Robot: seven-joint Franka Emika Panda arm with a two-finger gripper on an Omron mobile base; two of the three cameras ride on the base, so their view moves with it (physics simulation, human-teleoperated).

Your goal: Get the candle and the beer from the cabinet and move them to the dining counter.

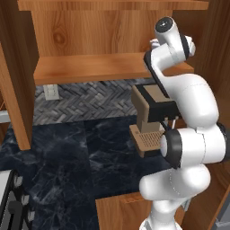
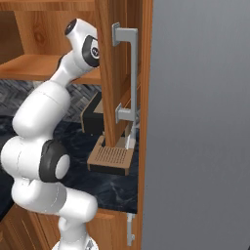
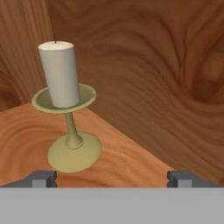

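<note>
The candle (image 3: pixel 59 74), a cream-white pillar on an olive-brass holder with a round dish base, stands upright in the back corner of the cabinet's wooden shelf (image 3: pixel 131 157). My gripper (image 3: pixel 113 178) is open, level with the holder's base and a short way in front of it. The candle sits left of the gripper's centre line, just inside the left fingertip (image 3: pixel 43 178). Nothing is between the fingers. In the left base view the arm reaches into the right end of the cabinet (image 1: pixel 90 67), whose doors are open. The beer and the dining counter are out of view.
A brown coffee machine (image 1: pixel 152 112) stands on the black marble kitchen counter (image 1: pixel 67 152) under the shelf. The open right cabinet door with its silver handle (image 2: pixel 132 73) hangs close beside the arm. A grey appliance wall (image 2: pixel 200 122) closes off the right. A stove edge (image 1: pixel 9 202) shows at lower left.
</note>
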